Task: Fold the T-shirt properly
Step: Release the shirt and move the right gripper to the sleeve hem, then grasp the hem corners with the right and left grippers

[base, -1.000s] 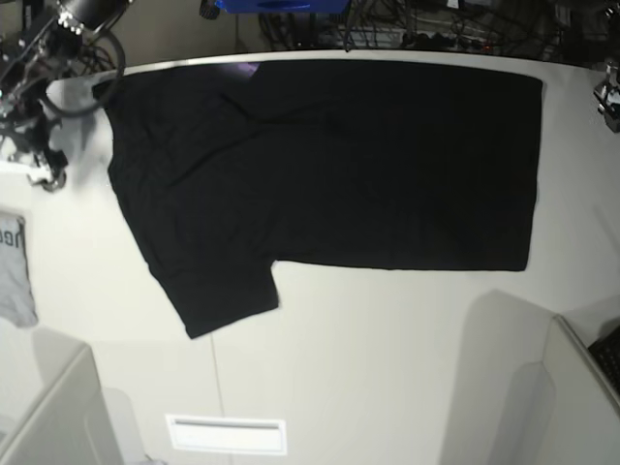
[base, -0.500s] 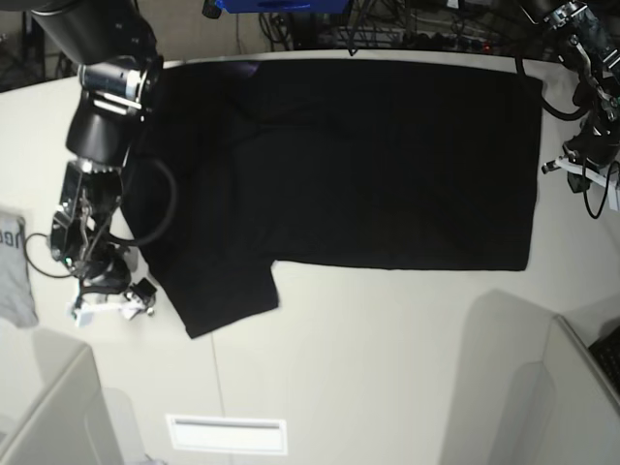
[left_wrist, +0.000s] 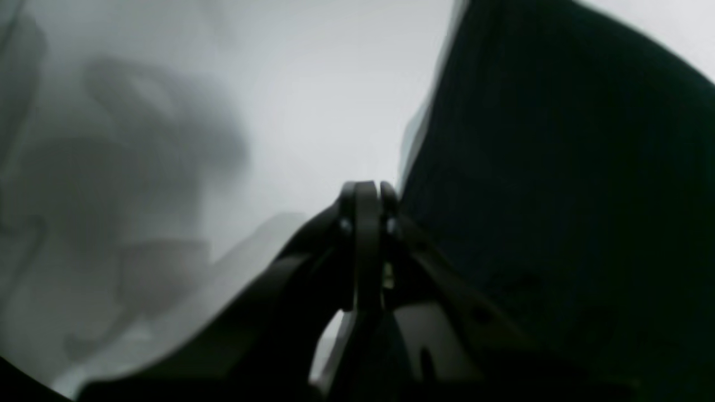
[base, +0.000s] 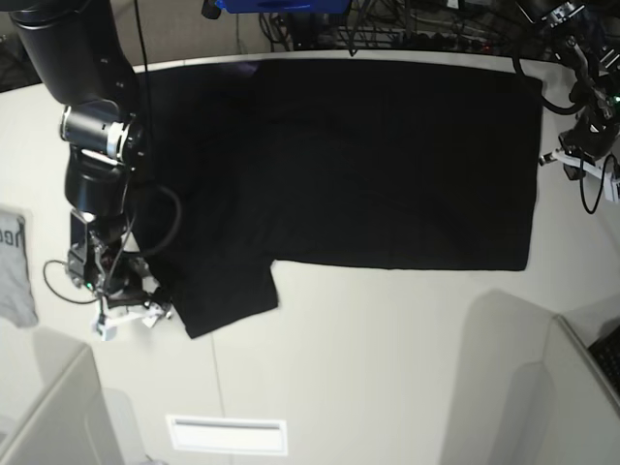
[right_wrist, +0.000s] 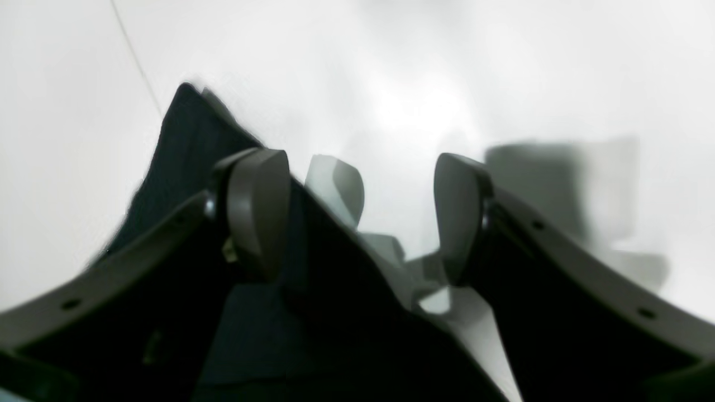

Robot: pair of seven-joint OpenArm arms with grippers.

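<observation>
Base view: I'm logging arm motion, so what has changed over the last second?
The right gripper came down the table's left side to the large black cloth T-shirt's sleeve, jaws open. The left gripper came to its right edge, shut. The T-shirt lies as before.

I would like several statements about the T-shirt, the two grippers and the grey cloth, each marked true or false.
1. The T-shirt lies spread flat on the table. True.
2. The left gripper has its jaws wide open. False: they are shut, beside the shirt's edge.
3. The right gripper has its jaws apart at the shirt's sleeve. True.
4. The small grey cloth lies on top of the T-shirt. False: it lies apart, at the table's edge.
5. The shirt's sun print faces up. False: only plain black shows.
</observation>
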